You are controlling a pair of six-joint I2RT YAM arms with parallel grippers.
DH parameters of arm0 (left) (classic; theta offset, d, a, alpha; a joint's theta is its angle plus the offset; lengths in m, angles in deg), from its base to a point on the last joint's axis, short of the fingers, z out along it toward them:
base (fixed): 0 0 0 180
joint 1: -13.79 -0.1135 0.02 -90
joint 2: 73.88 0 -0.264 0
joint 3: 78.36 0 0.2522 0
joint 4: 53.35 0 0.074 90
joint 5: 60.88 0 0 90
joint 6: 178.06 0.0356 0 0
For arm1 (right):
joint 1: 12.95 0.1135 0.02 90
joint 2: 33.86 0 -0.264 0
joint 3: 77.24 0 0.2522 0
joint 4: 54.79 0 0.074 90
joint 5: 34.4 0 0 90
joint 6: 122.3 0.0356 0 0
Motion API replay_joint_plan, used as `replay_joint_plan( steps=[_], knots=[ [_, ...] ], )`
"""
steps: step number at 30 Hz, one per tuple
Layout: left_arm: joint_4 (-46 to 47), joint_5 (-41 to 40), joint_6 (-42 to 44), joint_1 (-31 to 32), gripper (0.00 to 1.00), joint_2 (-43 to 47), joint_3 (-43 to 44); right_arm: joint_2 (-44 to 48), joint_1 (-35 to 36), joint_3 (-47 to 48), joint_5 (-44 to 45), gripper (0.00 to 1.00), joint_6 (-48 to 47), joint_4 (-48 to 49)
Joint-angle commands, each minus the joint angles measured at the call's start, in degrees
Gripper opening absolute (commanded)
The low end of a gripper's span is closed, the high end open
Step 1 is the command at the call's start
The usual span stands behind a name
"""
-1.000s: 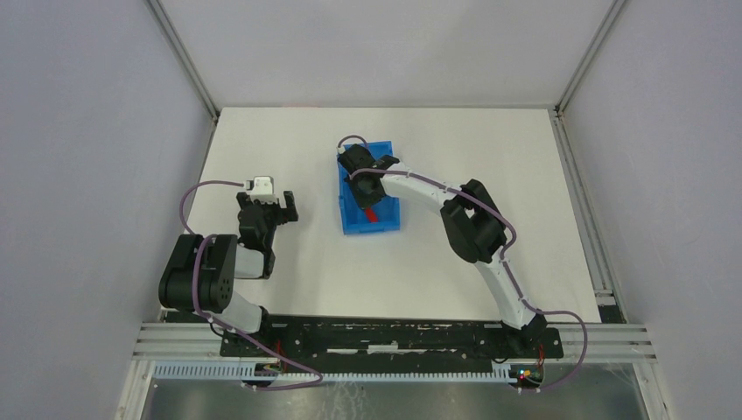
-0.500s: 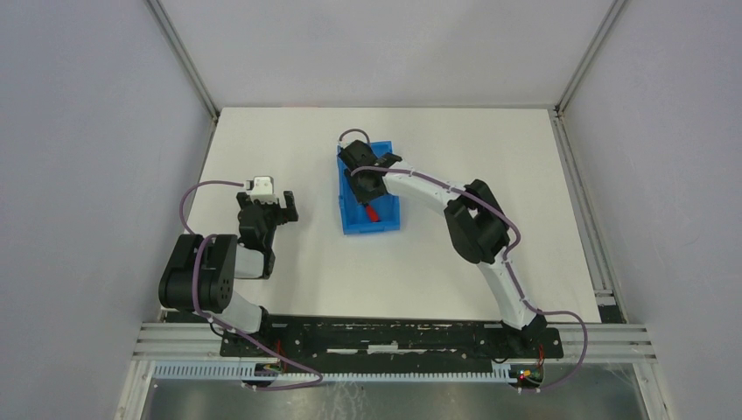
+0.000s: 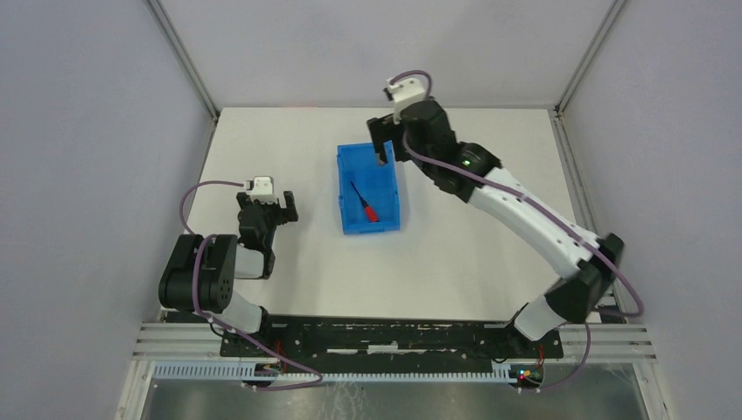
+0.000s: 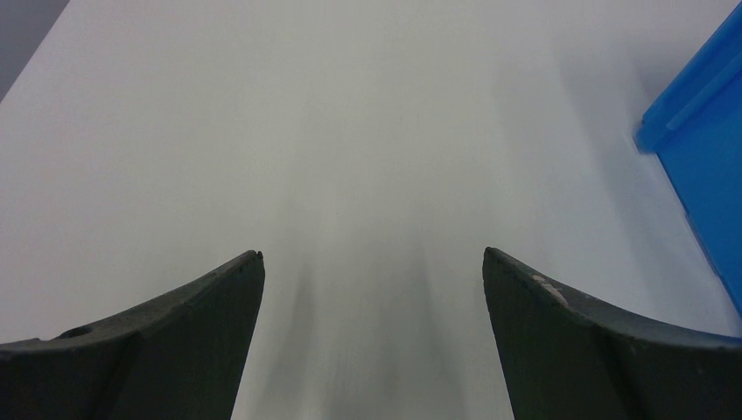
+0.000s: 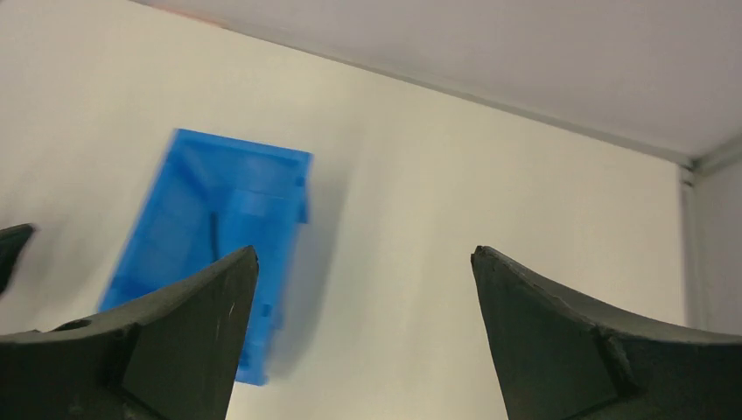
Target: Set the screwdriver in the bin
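The screwdriver, red handle and thin black shaft, lies loose on the floor of the blue bin at mid-table. In the right wrist view only its dark shaft shows inside the bin; the handle is hidden behind my finger. My right gripper hangs raised over the bin's far right corner, open and empty. My left gripper rests low, left of the bin, open with only bare table between its fingers. The bin's corner shows at the right edge of that view.
The white table is walled by grey panels on the left, right and far sides. The right arm's forearm stretches diagonally over the table's right half. The left arm's base sits at the near left.
My right gripper has opened, let go of the screwdriver, and risen out of the bin toward the far right. The screwdriver now lies in the bin. The left arm is unmoved.
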Motion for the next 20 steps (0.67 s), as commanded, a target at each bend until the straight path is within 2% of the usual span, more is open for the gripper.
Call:
replay_joint_plan(
  steps=[1, 8, 12, 16, 20],
  knots=[
    [2.21, -0.30, -1.83, 0.06, 1.00, 0.64, 0.23, 7.78, -6.78, -16.20, 6.76, 0.98, -4.04, 5.90],
    [2.24, -0.25, -1.83, 0.09, 1.00, 0.64, 0.22, 25.51, -10.74, -47.54, 10.72, 0.98, -4.21, 22.56],
    [2.21, -0.23, -1.83, 0.06, 1.00, 0.64, 0.22, 29.61, -11.23, -60.29, 12.31, 0.98, -2.50, 27.37],
    [2.21, -0.24, -1.83, 0.06, 1.00, 0.64, 0.22, 29.89, -11.24, -68.33, 10.12, 0.98, -0.58, 32.24],
    [2.21, -0.24, -1.83, 0.06, 1.00, 0.64, 0.22, 27.00, -11.22, -68.77, 9.55, 0.98, 0.45, 33.33]
  ],
)
